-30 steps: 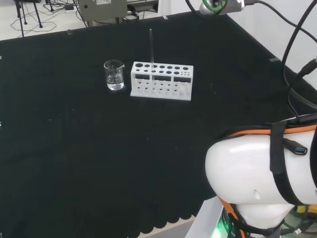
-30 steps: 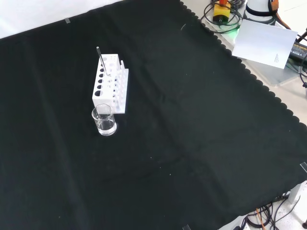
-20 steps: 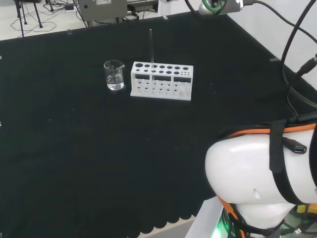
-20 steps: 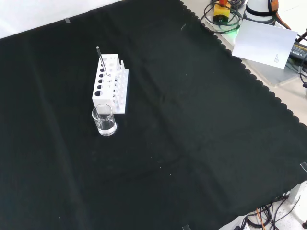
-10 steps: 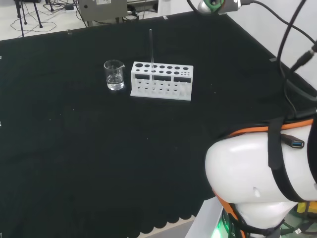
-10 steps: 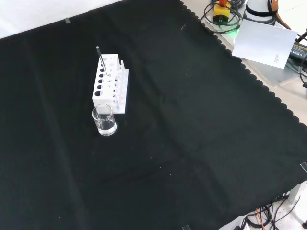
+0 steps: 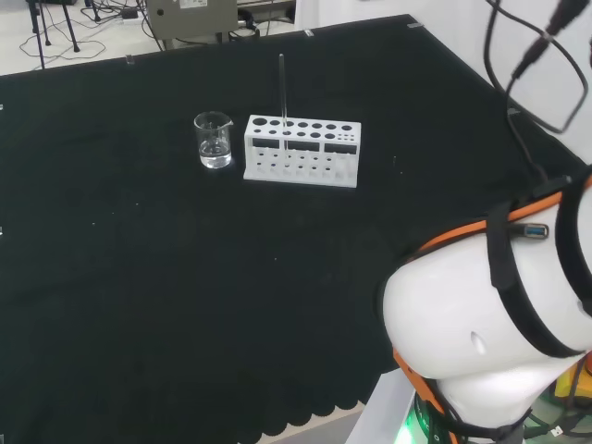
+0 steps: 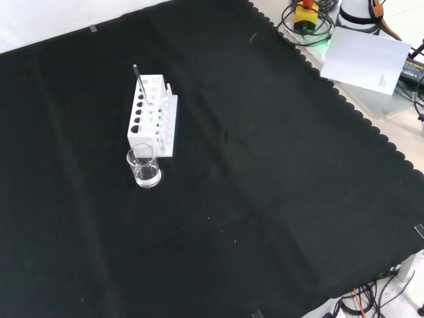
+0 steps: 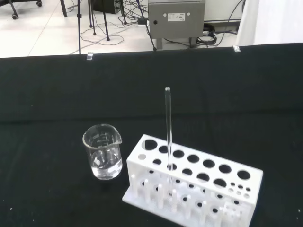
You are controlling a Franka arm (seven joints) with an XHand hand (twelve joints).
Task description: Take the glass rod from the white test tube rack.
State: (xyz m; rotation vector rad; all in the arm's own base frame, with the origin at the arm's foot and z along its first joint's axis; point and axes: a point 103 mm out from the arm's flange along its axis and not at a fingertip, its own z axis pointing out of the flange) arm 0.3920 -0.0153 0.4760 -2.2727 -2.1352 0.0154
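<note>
A white test tube rack stands on the black cloth, left of the arm's white links in the head view. A thin glass rod stands upright in one of its holes near the beaker end. In the front view the rack lies toward the upper left, with the rod rising from near its middle. The wrist view looks down on the rack and the rod from some way off.
A small clear glass beaker with a little liquid stands just left of the rack in the head view and in front of the rack in the front view. A grey box and cables sit beyond the bench's far edge.
The arm's white link in the head view has shifted and tilted, and the part with the green ring at the top has gone from sight. Rack, rod and beaker have not moved.
</note>
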